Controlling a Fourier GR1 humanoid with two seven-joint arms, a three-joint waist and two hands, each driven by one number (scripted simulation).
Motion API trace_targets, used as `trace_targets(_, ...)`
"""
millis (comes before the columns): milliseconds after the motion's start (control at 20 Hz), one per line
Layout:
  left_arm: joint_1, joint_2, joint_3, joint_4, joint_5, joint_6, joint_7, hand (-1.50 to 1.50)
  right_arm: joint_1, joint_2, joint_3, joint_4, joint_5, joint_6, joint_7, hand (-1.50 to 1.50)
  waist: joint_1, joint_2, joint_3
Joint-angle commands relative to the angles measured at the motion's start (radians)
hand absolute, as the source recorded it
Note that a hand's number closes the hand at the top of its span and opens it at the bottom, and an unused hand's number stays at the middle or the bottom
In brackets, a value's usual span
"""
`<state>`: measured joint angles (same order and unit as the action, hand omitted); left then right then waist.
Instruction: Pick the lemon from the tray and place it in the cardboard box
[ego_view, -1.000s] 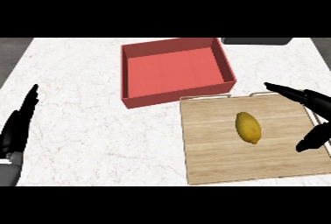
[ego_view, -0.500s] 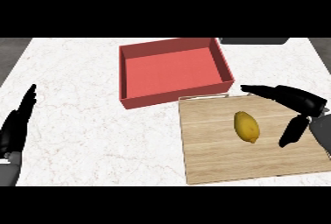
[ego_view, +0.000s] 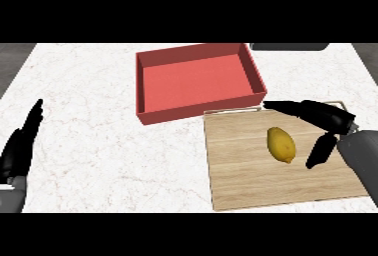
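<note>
1. I see the lemon (ego_view: 280, 145) lying on its side on the wooden tray (ego_view: 244, 175), near the tray's middle and a little toward the right, long axis running roughly away from me.
2. My right hand (ego_view: 325, 120) is spread wide just beside the lemon: fingers (ego_view: 295, 107) stretch over the tray's far edge above the fruit, the thumb (ego_view: 319, 152) hangs on its right flank. Nothing is held; whether the thumb touches the peel I cannot tell.
3. My left hand (ego_view: 21, 150) rests open at the counter's left edge, fingers straight, well apart from everything.
4. The box (ego_view: 199, 80), red inside, sits just beyond the tray's far-left corner, open at the top.
5. I judge the lemon light and fairly stiff, so it should bear a squeeze without bruising much. Its skin looks smooth and its shape oval, so it may roll or squirt out toward either tapered end.
6. I would take it across the fat middle, thumb on one side and fingers on the other, not at the tips.
</note>
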<state>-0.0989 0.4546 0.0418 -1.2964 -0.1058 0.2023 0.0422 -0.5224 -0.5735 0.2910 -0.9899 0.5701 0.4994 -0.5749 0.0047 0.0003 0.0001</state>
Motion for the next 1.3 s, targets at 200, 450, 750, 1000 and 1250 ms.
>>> trace_targets(200, -0.055, -0.025, 0.026, 0.01, -0.052, 0.002, 0.041, 0.0, 0.082, 0.014, -0.03, -0.072, 0.015, 0.043, -0.09, -1.5, -0.007, -0.001, 0.0)
trace_targets(450, 0.062, -0.012, 0.052, -0.1, -0.034, -0.04, 0.027, 0.0, 0.08, -0.014, -0.077, -0.241, -0.056, 0.159, -0.006, -1.5, -0.004, -0.003, 0.0)
trace_targets(750, -0.015, -0.036, 0.072, 0.02, -0.065, -0.047, -0.005, 0.0, 0.126, 0.008, -0.038, -0.376, -0.006, 0.19, 0.137, -1.5, -0.009, -0.001, -0.001)
trace_targets(1000, -0.048, -0.065, 0.087, 0.047, -0.084, -0.056, -0.021, 0.0, 0.162, 0.038, -0.047, -0.312, 0.079, 0.157, 0.14, -1.5, -0.006, 0.0, 0.0)
trace_targets(1250, -0.032, -0.081, 0.09, -0.014, -0.088, -0.077, 0.026, 0.0, 0.116, 0.142, -0.049, -0.141, 0.162, 0.047, 0.118, 1.5, -0.001, 0.001, 0.0)
